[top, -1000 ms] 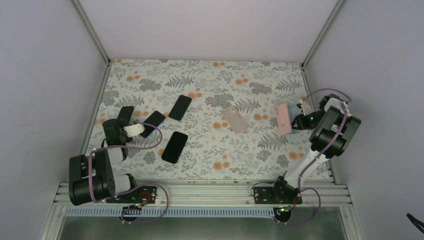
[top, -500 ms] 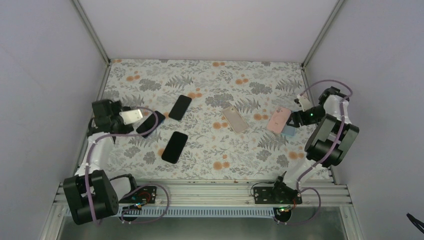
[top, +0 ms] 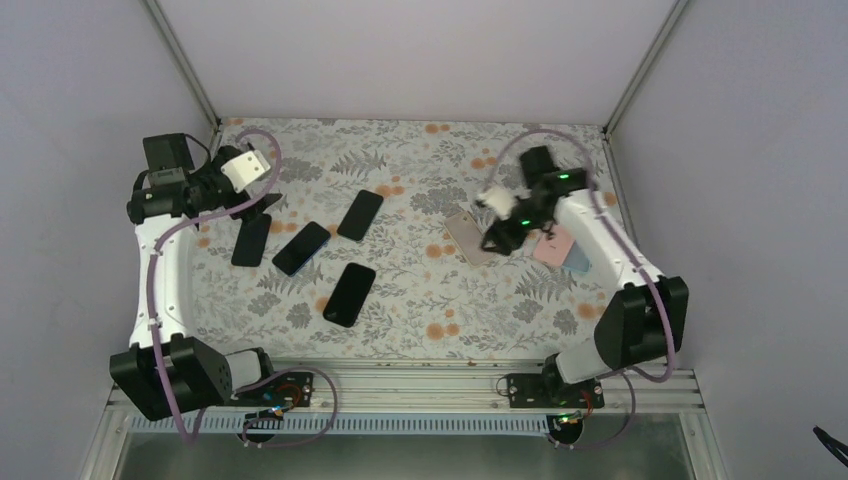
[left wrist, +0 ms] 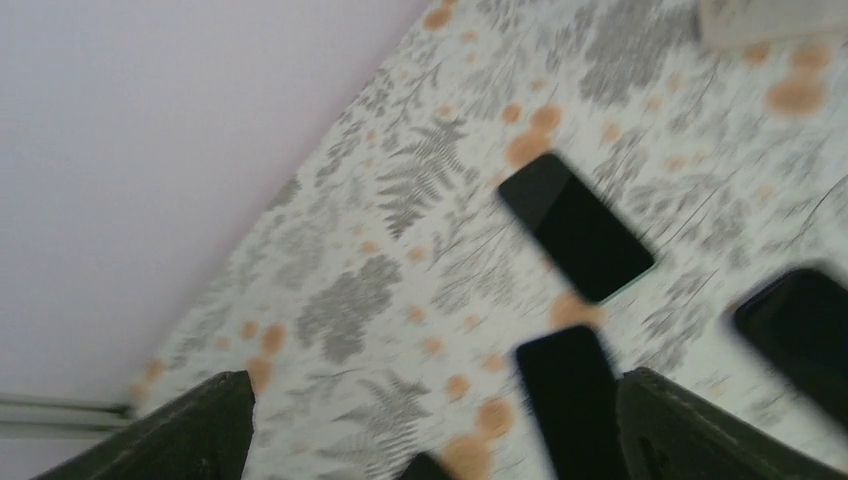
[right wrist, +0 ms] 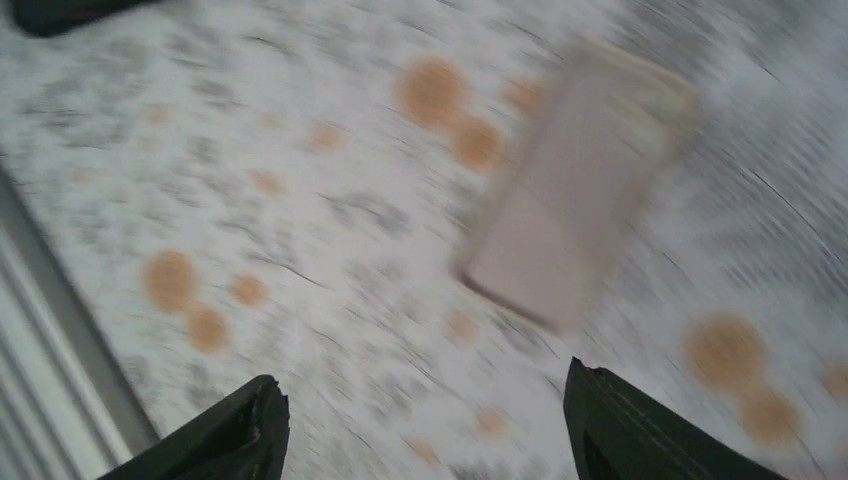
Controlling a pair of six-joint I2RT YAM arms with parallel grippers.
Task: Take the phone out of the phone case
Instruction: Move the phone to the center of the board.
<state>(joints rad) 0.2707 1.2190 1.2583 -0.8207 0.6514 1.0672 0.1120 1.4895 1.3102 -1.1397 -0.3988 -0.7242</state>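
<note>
The pink phone [top: 552,246] lies right of centre in the top view, ungripped, its lower edge seemingly overlapping the pale blue case [top: 580,262]. Just left of it, the right gripper [top: 497,238] hangs with fingers spread over a beige phone [right wrist: 580,185]. At upper left, the left gripper [left wrist: 432,425], also spread, hangs above black phones [left wrist: 575,225].

No lettering, brand mark, number or sign can be read in any view. The desk [top: 420,300] carries only a print of grey ferns and orange blossoms. The black phone [top: 349,294] shows a dark, blank screen. The beige phone [top: 469,238], farther back and to the right of the black phone, shows a plain surface. Both wrist views are too blurred to show fine print.
</note>
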